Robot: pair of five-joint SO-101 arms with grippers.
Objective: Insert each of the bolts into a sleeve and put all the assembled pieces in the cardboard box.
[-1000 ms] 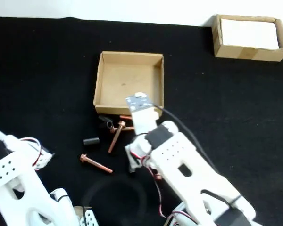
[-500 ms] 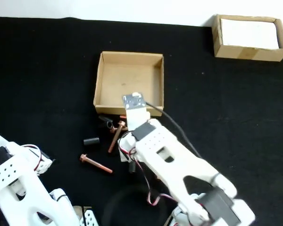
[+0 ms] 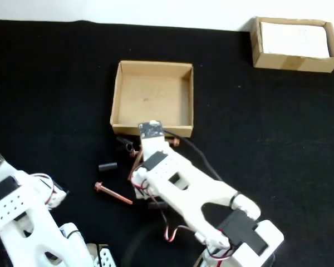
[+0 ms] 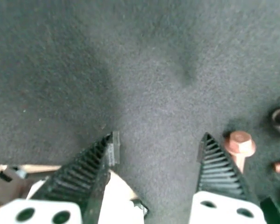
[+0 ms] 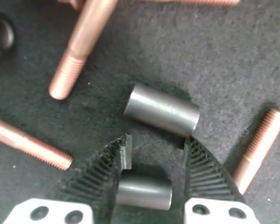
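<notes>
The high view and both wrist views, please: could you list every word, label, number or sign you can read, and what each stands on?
No text can be read anywhere.
Cardboard box: no print shows.
Smaller box at the table's far corner: no print shows.
Bolt and sleeve: no marks show.
Small board on the right arm: any marks are too small to read.

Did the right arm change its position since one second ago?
Yes. In the high view the right arm has swung left: its tip was before the right half of the cardboard box's front wall and is now before its middle.
</notes>
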